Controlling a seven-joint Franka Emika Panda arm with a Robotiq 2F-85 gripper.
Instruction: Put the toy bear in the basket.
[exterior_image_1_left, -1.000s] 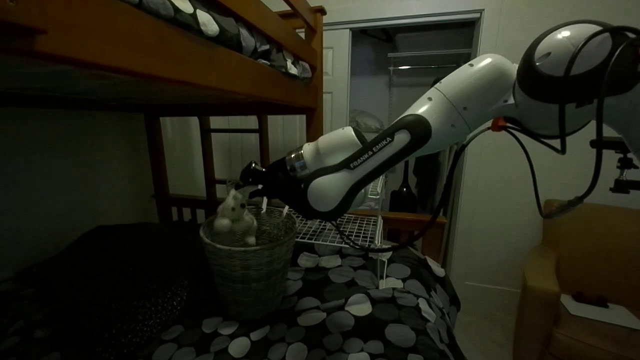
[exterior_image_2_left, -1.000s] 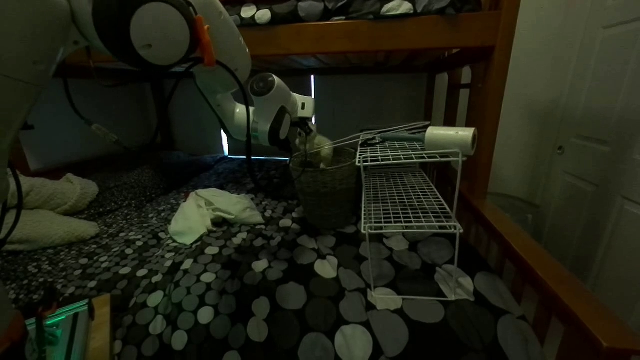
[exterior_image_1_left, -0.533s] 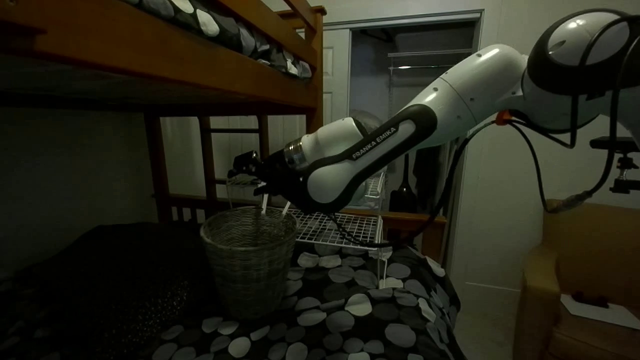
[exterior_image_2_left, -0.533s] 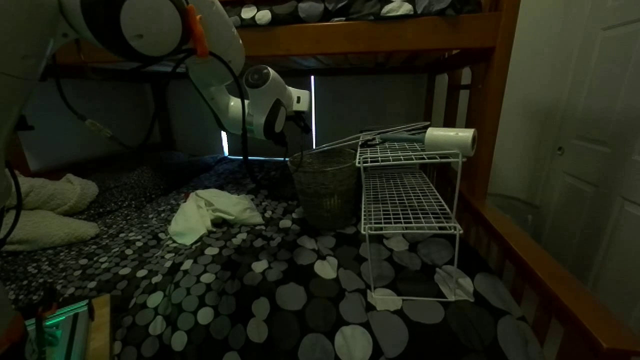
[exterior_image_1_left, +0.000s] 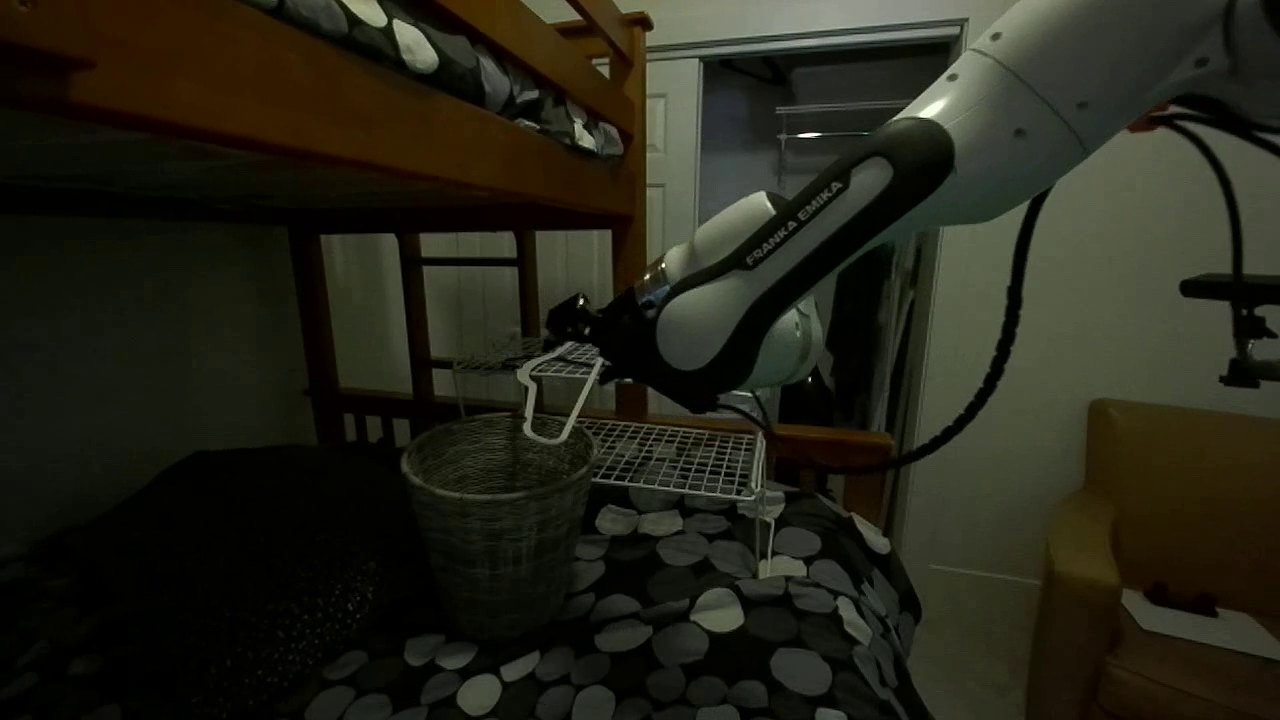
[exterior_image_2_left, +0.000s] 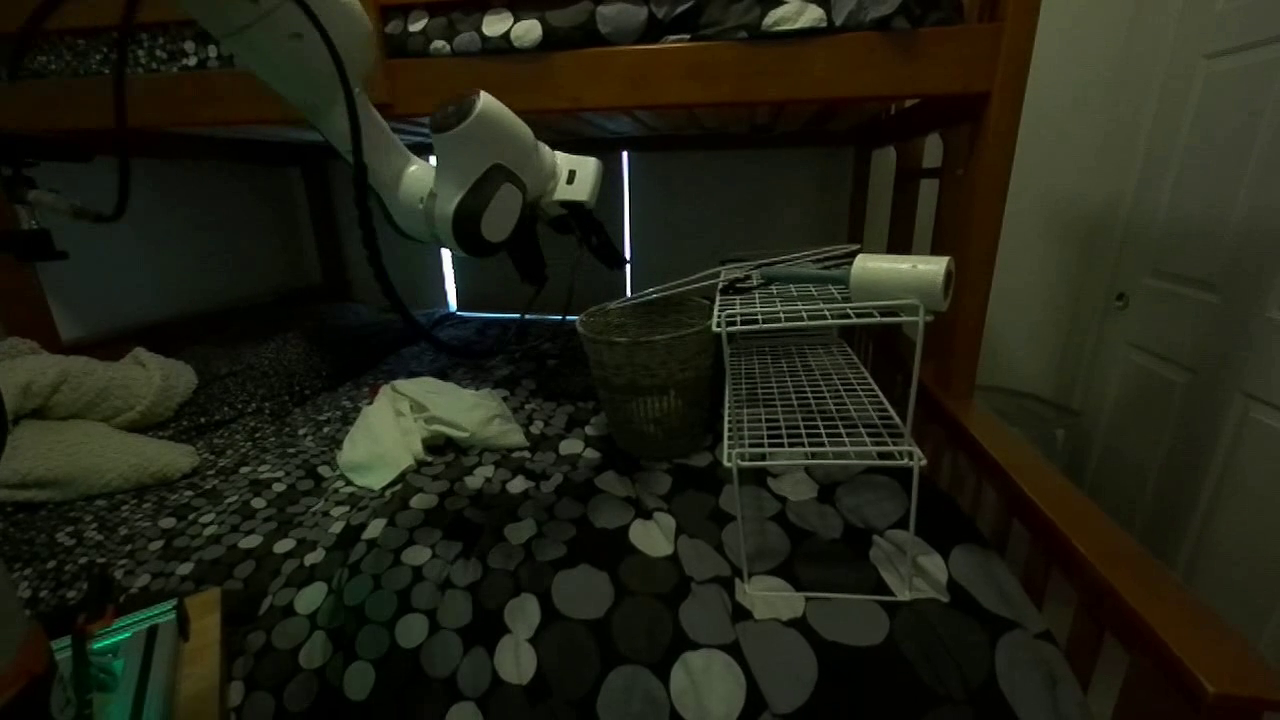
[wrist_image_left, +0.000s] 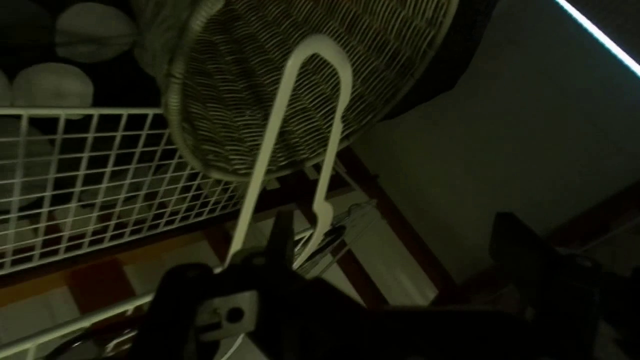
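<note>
Bunk bed (exterior_image_1_left: 420, 140) filled most of the bg. Arm (exterior_image_1_left: 830, 220) reached toward the lower level. Wire rack (exterior_image_2_left: 823, 464) stood on the bed right beside basket (exterior_image_1_left: 500, 555); couldn't tell if touching. Basket was upright; wrist view showed its inner wall, bottom out of sight. Gripper (exterior_image_2_left: 580, 270) hung higher than the rim, off to the side & apart from it; jaws spread wide, nothing betw. them. White hanger (wrist_image_left: 278, 125), prob. resting on rack, stuck out over basket mouth, not held.

Bear: not visible in any view. Best guess = already dropped in, hidden low in basket, but unconfirmed. If so, placing + release were done & only moving the arm clear was left. If not, bear's spot was unknown; basket bottom needed a look, e.g. from overhead.
</note>
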